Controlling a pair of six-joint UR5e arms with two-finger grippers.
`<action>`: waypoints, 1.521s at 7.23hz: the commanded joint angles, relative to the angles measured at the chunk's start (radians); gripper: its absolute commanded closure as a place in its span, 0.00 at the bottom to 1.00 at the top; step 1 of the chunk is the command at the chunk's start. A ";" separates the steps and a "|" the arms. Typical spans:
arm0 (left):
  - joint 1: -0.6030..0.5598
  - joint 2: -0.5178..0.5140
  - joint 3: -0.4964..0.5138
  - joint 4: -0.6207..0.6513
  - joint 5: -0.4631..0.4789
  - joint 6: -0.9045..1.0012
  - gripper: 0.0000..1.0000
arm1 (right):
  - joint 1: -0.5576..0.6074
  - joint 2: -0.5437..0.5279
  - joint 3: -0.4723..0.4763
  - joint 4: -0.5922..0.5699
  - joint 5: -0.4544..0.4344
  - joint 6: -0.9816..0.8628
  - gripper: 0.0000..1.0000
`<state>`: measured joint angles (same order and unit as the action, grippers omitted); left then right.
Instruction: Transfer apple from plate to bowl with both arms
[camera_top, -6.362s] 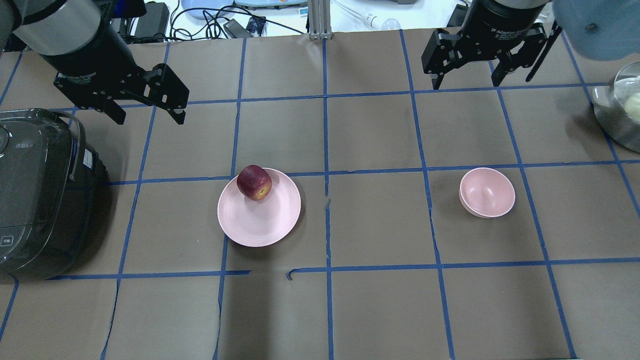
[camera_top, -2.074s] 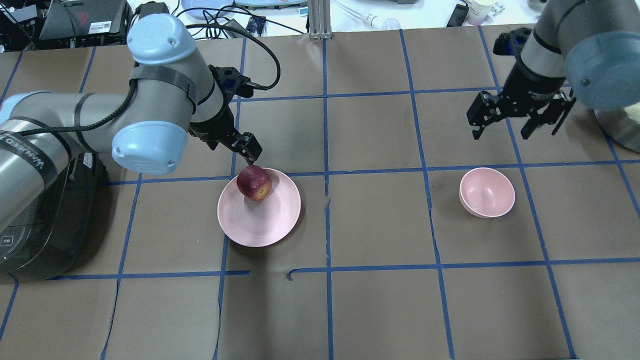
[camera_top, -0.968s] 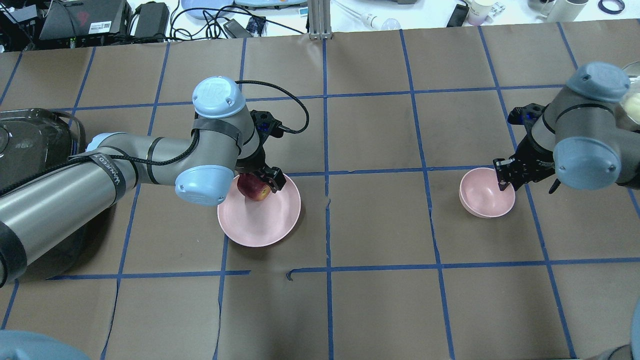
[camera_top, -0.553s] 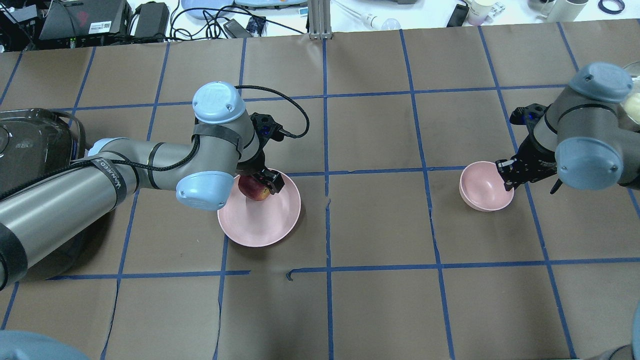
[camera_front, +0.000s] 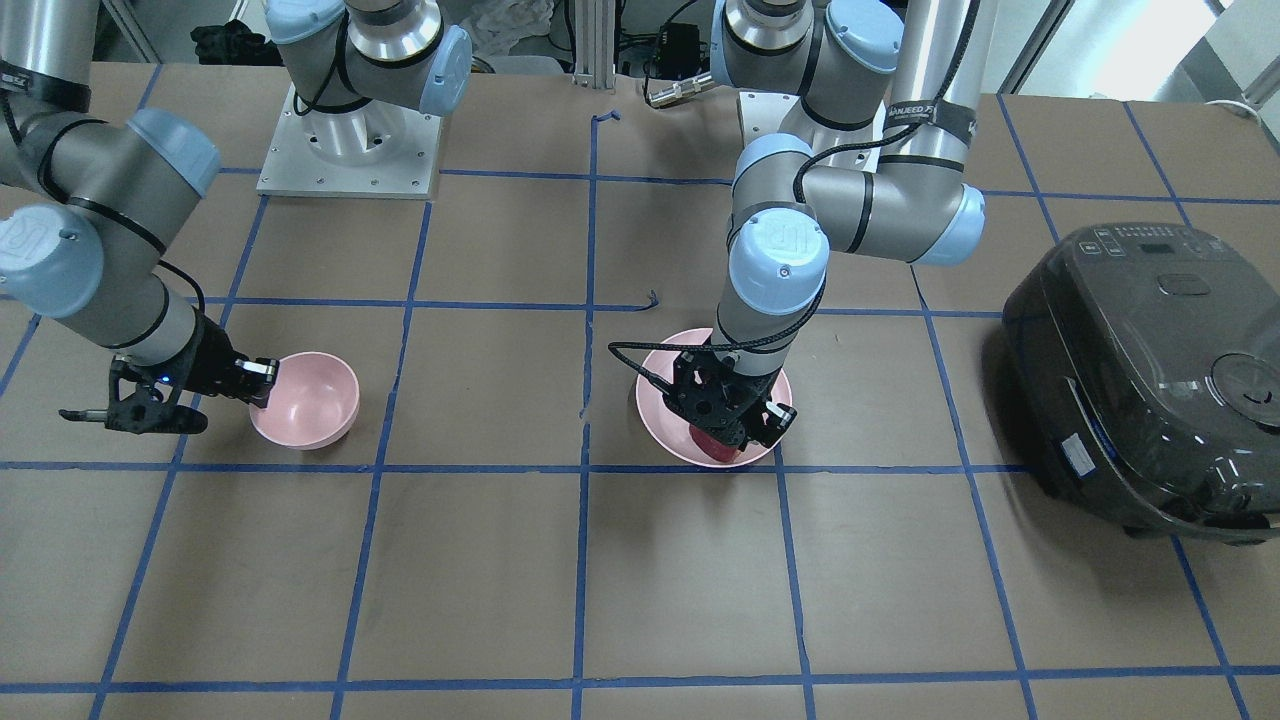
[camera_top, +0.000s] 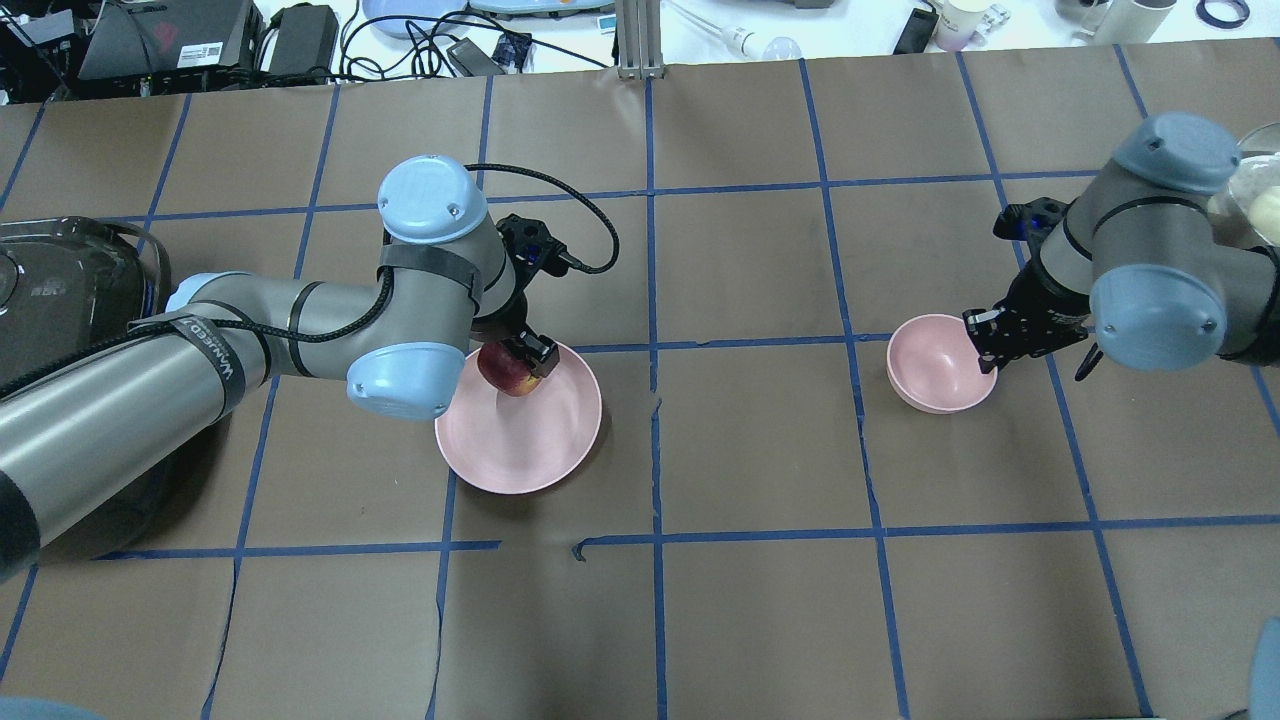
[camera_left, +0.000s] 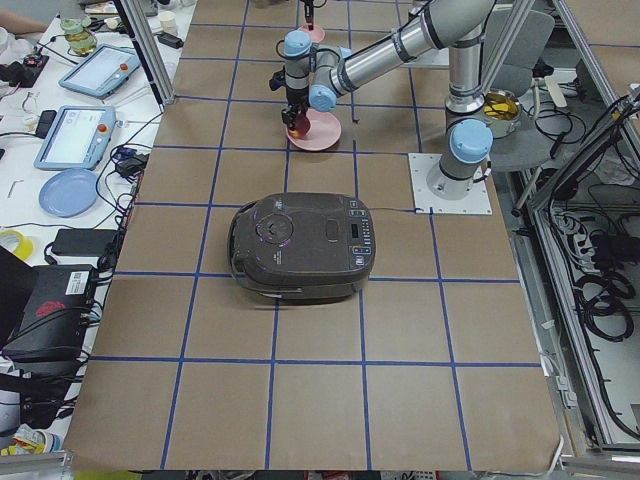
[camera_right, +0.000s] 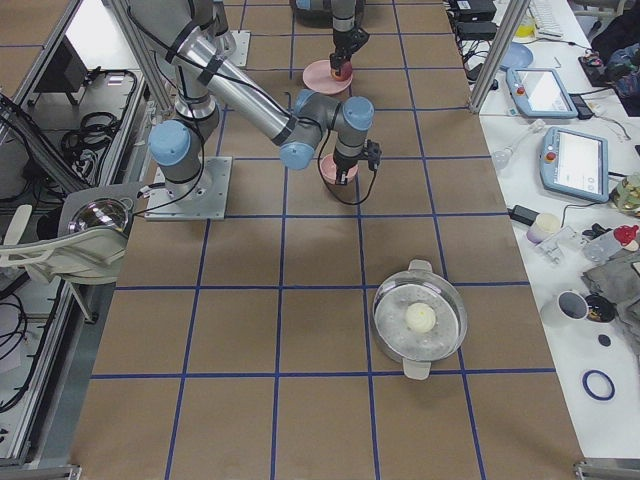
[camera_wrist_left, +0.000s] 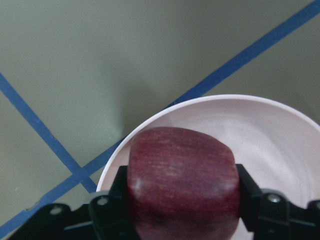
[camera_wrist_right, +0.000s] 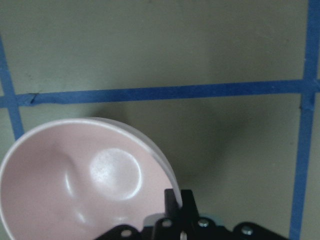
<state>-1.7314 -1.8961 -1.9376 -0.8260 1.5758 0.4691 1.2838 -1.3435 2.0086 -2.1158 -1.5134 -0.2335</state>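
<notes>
The dark red apple (camera_top: 505, 367) is held between the fingers of my left gripper (camera_top: 520, 362), at the far left part of the pale pink plate (camera_top: 520, 440). In the left wrist view the apple (camera_wrist_left: 182, 185) fills the jaws above the plate (camera_wrist_left: 280, 135). My right gripper (camera_top: 982, 342) is shut on the right rim of the small pink bowl (camera_top: 935, 365), which is tilted. The right wrist view shows the bowl (camera_wrist_right: 85, 185) empty, with its rim pinched by the gripper (camera_wrist_right: 175, 200). The bowl stands well to the right of the plate.
A dark rice cooker (camera_top: 60, 380) stands at the table's left edge, close to my left arm. A steel pot (camera_right: 420, 320) with a pale ball in it sits at the far right. Brown paper with a blue tape grid covers the table.
Both arms came down from the far side. My left gripper shut on the apple. My right gripper shut on the bowl's rim and has shifted the bowl left and a little farther away.
</notes>
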 joint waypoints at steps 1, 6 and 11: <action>-0.004 0.032 0.014 0.014 0.000 -0.012 1.00 | 0.211 0.000 -0.021 -0.002 0.034 0.204 1.00; -0.072 0.051 0.077 -0.056 -0.017 -0.324 1.00 | 0.402 0.006 -0.011 -0.021 0.053 0.402 0.10; -0.212 0.043 0.152 -0.085 -0.069 -0.689 1.00 | 0.325 -0.112 -0.244 0.187 -0.100 0.356 0.00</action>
<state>-1.8976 -1.8509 -1.7935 -0.9114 1.5118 -0.1396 1.6270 -1.4015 1.8512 -2.0365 -1.5594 0.1417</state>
